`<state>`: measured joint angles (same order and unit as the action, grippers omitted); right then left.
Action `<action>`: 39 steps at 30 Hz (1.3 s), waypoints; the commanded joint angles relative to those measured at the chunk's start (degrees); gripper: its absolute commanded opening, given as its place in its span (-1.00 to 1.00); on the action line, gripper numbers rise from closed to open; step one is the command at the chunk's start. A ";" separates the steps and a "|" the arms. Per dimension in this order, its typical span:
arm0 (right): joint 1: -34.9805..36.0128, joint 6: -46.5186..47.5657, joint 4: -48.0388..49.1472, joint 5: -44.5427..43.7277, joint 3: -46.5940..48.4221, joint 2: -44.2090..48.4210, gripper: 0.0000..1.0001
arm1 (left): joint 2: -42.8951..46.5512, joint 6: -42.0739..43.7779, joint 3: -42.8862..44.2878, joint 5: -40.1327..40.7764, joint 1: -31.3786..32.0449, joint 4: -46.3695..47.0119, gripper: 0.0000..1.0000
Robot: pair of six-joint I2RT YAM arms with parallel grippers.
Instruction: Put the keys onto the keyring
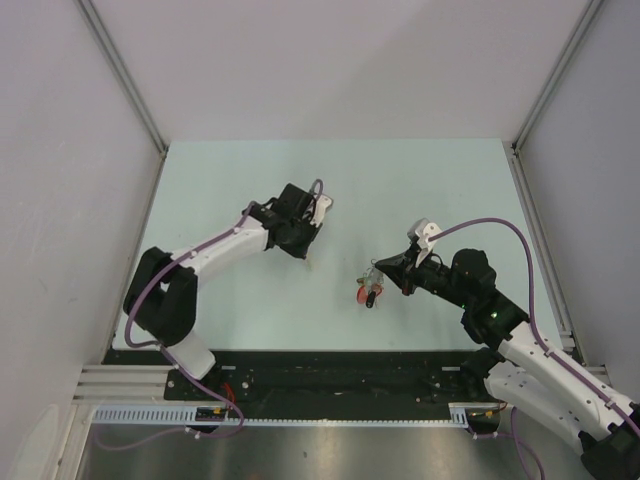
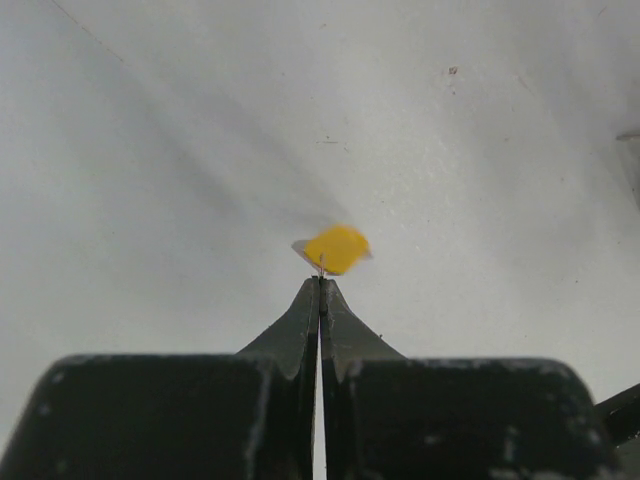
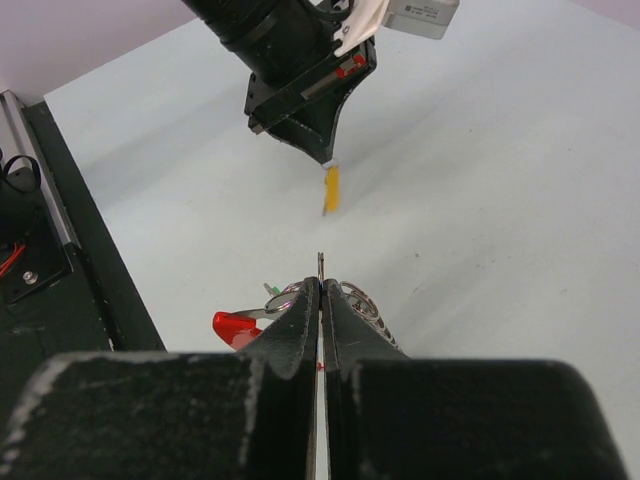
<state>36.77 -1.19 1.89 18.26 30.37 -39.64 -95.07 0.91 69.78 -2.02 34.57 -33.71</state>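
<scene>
—What's around the yellow key [image 3: 331,190]?
—Just the tabletop [image 1: 250,180] beneath. The left end effector [image 2: 320,282] is clamped on it, head down and near upright.
—The keyring [image 3: 236,324]?
—Well apart, pinched in the closed right end effector [image 3: 320,285].

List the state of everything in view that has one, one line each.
left gripper: shut.
yellow plastic-headed key: pinched in the left gripper's tips.
right gripper: shut.
silver wire keyring: pinched in the right gripper's tips.
red plastic piece at the keyring: attached.
</scene>
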 commanded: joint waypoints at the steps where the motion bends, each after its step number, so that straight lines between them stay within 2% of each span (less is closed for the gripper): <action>1: 0.40 1.02 2.68 -0.33 1.62 0.62 -1.00 | 2.96 -4.95 -4.98 -1.85 0.06 6.02 -0.99; 15: 0.58 1.02 2.85 -0.24 1.62 -0.26 -1.00 | 16.13 -12.86 -31.17 0.26 0.15 31.24 -0.99; 20: 0.67 1.02 2.94 -0.16 1.62 -0.70 -1.00 | 20.18 -15.40 -36.55 1.93 0.15 38.01 -1.00; 28: 0.67 1.02 2.94 -0.33 1.62 -0.79 -1.00 | 19.66 -18.39 -39.63 4.39 0.24 37.58 -0.99; 37: 0.67 1.02 3.03 -0.07 1.62 -1.06 -1.00 | 18.87 -19.54 -40.69 5.19 0.15 37.23 -0.84; 39: 0.75 1.01 3.03 -0.07 1.62 -0.88 -1.00 | 19.13 -19.63 -40.25 5.10 0.15 36.97 -0.73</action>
<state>37.17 -1.19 1.91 18.28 30.37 -40.95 -76.12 -17.08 29.23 1.74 34.59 1.65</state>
